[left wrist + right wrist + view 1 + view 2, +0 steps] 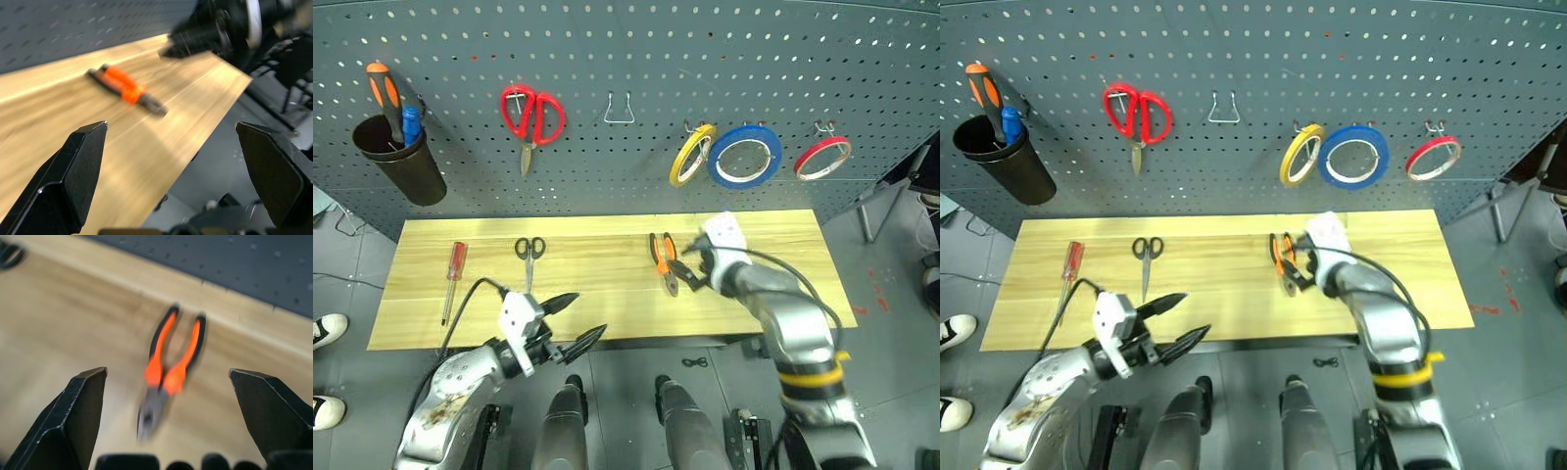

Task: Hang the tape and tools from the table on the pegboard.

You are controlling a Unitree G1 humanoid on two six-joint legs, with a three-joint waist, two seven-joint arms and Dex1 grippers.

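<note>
Orange-handled pliers [662, 260] flat on wooden surface [783, 264]; right tool [164, 396] spread wide just beside them. Left tool [578, 320] spread apart, empty, over near edge.

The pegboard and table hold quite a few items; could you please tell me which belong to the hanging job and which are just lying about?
Job:
- blue tape, already on the pegboard
- pliers, red-handled screwdriver, small black scissors, all on the table

Lying about:
- yellow tape
- red tape
- large red scissors
- black cup with orange screwdriver
</note>
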